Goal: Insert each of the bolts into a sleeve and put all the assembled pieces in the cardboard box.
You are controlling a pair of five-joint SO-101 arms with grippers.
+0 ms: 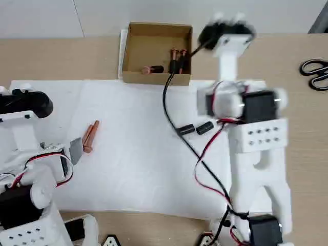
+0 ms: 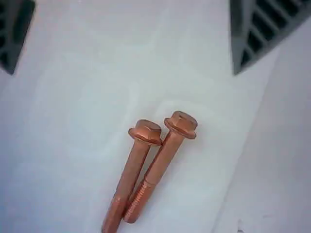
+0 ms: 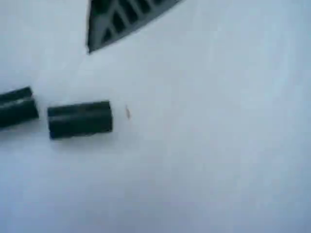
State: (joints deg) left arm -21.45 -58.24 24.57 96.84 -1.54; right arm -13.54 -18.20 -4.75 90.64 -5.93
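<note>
Two copper bolts [image 1: 90,136] lie side by side on the white sheet at the left, seen close up as bolts [image 2: 150,170]. My left gripper [image 2: 141,29] hangs open just above them, with its fingers [image 2: 265,31] spread wide apart and nothing between them. Two black sleeves [image 1: 195,128] lie mid-sheet, beside my right arm [image 1: 246,107]. The right wrist view has one sleeve [image 3: 80,119] whole and the other sleeve [image 3: 17,107] cut by the edge. One finger [image 3: 121,22] of the open right gripper hangs over the sheet. The cardboard box [image 1: 137,43] at the back holds assembled bolts in sleeves [image 1: 177,60].
A black cable [image 1: 171,110] runs from the box's front across the sheet to the right arm's base. Scissors [image 1: 315,72] lie at the table's far right edge. The white sheet [image 1: 133,174] has bare room between the bolts and the sleeves.
</note>
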